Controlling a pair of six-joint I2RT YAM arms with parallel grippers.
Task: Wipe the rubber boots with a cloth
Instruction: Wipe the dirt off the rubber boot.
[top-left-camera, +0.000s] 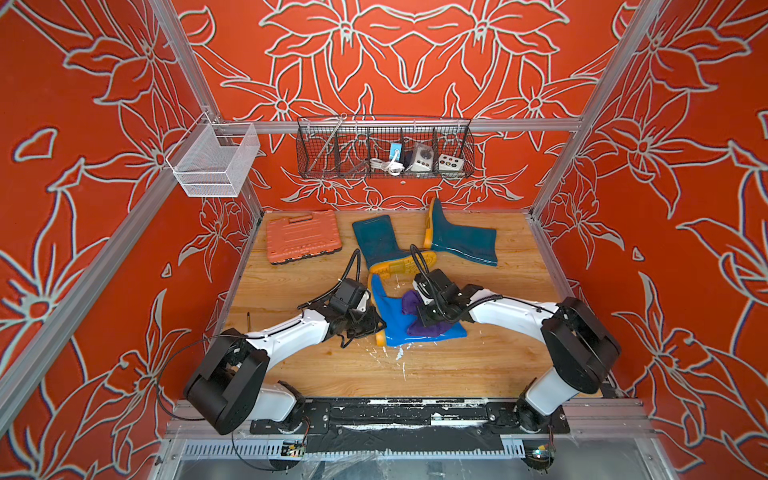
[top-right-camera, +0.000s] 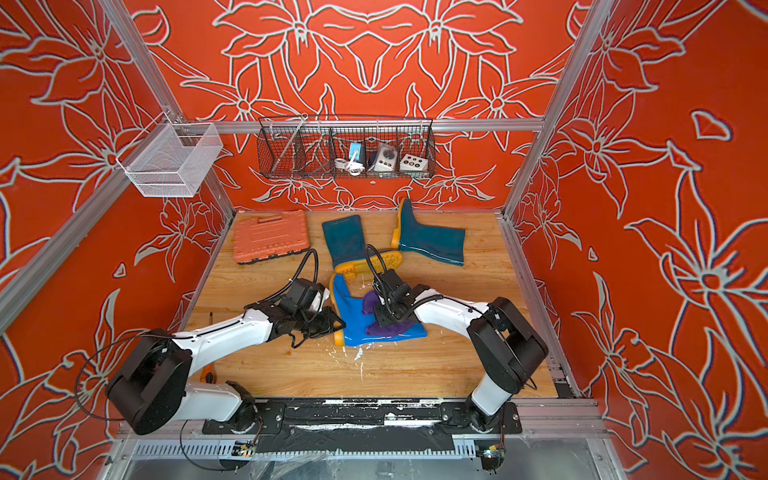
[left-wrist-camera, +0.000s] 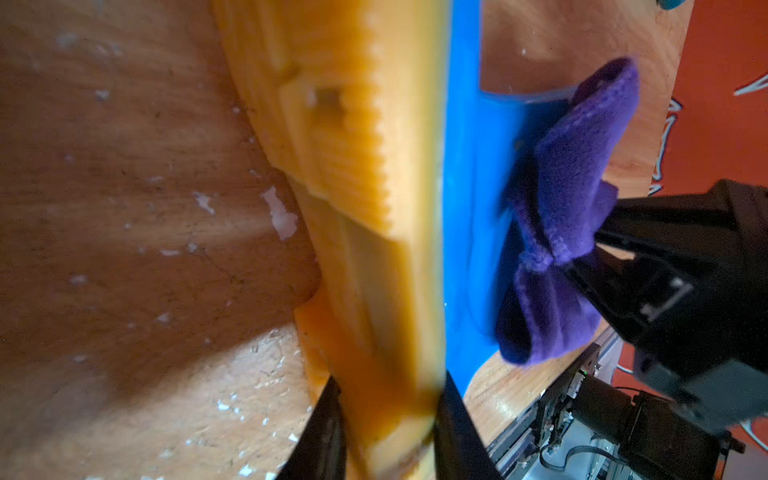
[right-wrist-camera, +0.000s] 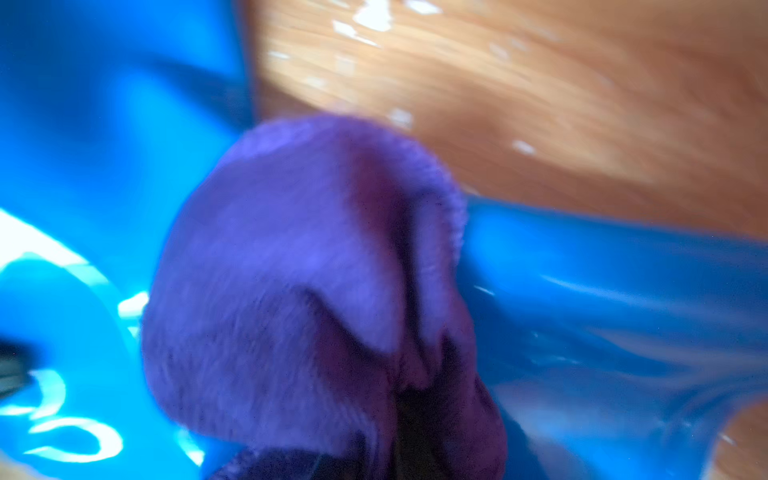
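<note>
My right gripper (left-wrist-camera: 577, 254) is pinched tight on the bunched cloth (right-wrist-camera: 311, 270) and presses it onto the shaft of the blue boot (top-left-camera: 392, 322) lying directly beneath. My left gripper (left-wrist-camera: 390, 378) clamps that boot's sole (left-wrist-camera: 365, 166), one finger on each side, to steady it. I judge that the wiping of this boot is under way but not finished. Beyond both grippers, clear of the cloth, lie a teal boot (top-left-camera: 376, 239) and a second teal boot (top-left-camera: 461, 243). Both are left to wipe.
</note>
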